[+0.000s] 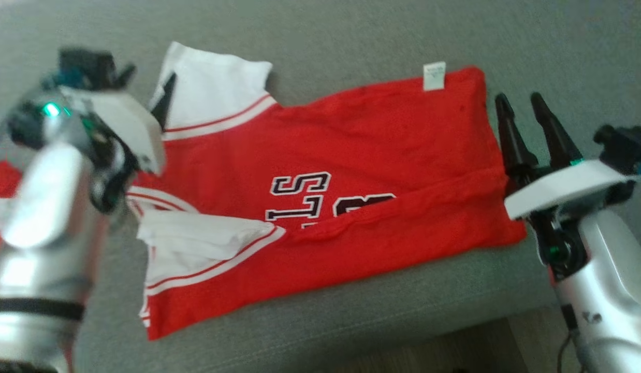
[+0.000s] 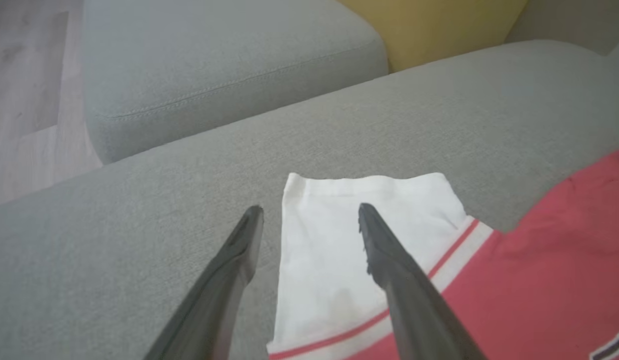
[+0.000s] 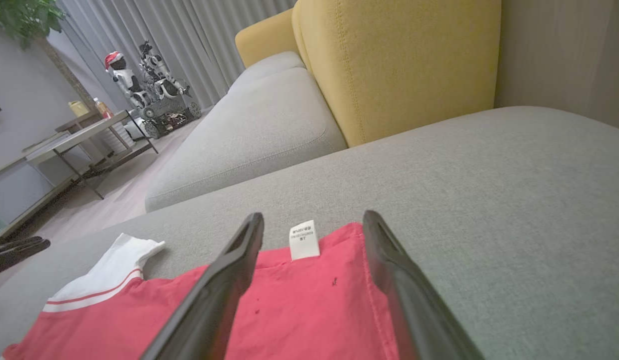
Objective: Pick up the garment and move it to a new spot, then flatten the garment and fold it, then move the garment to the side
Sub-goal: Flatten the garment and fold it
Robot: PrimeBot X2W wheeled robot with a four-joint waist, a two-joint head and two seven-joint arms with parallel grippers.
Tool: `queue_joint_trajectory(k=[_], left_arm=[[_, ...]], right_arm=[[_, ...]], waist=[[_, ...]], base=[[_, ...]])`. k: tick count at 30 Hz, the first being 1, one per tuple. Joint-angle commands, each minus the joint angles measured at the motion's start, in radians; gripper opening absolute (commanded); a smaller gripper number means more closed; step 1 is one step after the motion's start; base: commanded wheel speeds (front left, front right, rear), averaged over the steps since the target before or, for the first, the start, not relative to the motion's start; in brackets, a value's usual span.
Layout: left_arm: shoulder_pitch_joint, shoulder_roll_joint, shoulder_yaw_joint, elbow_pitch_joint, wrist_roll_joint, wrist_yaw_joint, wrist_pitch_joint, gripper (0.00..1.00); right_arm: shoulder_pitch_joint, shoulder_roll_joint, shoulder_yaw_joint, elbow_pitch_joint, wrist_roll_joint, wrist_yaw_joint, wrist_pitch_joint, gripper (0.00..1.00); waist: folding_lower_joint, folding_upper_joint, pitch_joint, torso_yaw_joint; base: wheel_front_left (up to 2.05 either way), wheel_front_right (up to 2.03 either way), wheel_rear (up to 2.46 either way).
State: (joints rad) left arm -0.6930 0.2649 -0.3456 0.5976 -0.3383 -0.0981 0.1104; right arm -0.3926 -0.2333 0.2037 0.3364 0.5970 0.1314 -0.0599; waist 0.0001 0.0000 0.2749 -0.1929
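Grey sofa (image 1: 351,36) carries the jersey (image 1: 377,134), lying flat. Head view: left pincer (image 1: 147,85) and right pincer (image 1: 520,101) both spread at its ends. Left wrist: sleeve (image 2: 349,240) beneath the tips. Right wrist: the corner with the tag (image 3: 303,239) between them. Best to pinch both together and lift level.

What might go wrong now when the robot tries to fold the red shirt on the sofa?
1. The near white sleeve lies bunched over the red shirt; folding now may trap that wrinkle.
2. The open left end effector straddles only the edge of the far sleeve, so a pinch might slip off.
3. The shirt lies close to the front edge of the sofa cushion; a tug could slide it off.
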Motion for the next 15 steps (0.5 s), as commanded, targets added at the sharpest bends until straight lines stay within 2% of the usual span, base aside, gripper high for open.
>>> queue_joint_trajectory(k=[1,9,15], left_arm=[[-0.109,0.071,0.024,-0.004,-0.008,-0.01,0.055,1.0],[-0.322,0.173,-0.015,0.118,-0.056,-0.03,0.277,1.0],[-0.381,0.199,-0.08,0.134,-0.086,-0.032,0.384,1.0]], right_arm=[[-0.059,-0.01,0.036,-0.034,-0.004,-0.001,-0.015,1.0],[-0.141,0.007,0.1,-0.016,0.027,-0.001,-0.059,1.0],[-0.174,0.001,0.109,0.005,0.049,-0.001,-0.086,1.0]], waist=[[-0.0001,0.0,0.076,-0.069],[-0.0001,0.0,0.147,-0.143],[-0.0001,0.0,0.169,-0.164]], base=[[0.0,0.0,0.0],[0.0,0.0,0.0],[0.0,0.0,0.0]])
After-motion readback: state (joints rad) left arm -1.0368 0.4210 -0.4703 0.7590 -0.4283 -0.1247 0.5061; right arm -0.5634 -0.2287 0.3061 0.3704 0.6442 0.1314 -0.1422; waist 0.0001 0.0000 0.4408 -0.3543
